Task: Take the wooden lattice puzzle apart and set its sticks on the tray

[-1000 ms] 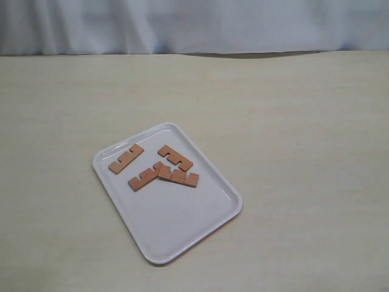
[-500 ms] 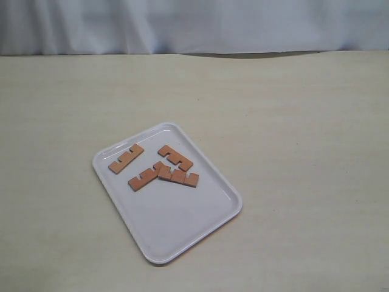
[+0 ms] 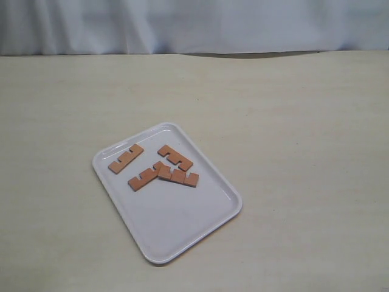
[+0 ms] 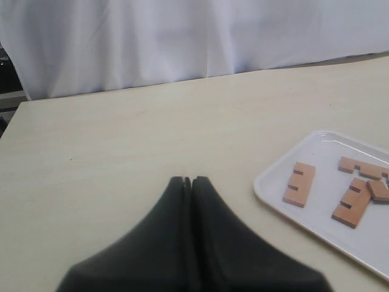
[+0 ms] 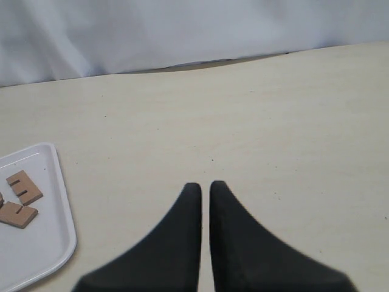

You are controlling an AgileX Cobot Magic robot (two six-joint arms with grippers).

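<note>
No assembled lattice puzzle shows; four separate reddish-brown sticks lie flat on the white tray (image 3: pixel 176 225). One stick (image 3: pixel 126 158) rests near the tray's far-left corner, another (image 3: pixel 175 157) to its right. Two more sticks (image 3: pixel 144 176) (image 3: pixel 179 176) meet end to end just in front. Neither arm appears in the exterior view. My left gripper (image 4: pixel 187 179) is shut and empty over bare table, with the tray (image 4: pixel 328 152) and a stick (image 4: pixel 299 184) off to one side. My right gripper (image 5: pixel 205 184) is shut with a thin slit and holds nothing; the tray (image 5: pixel 51 225) lies beside it.
The pale wooden table (image 3: pixel 304 121) stretches around the tray on all sides. A white curtain (image 3: pixel 194 24) hangs along its far edge.
</note>
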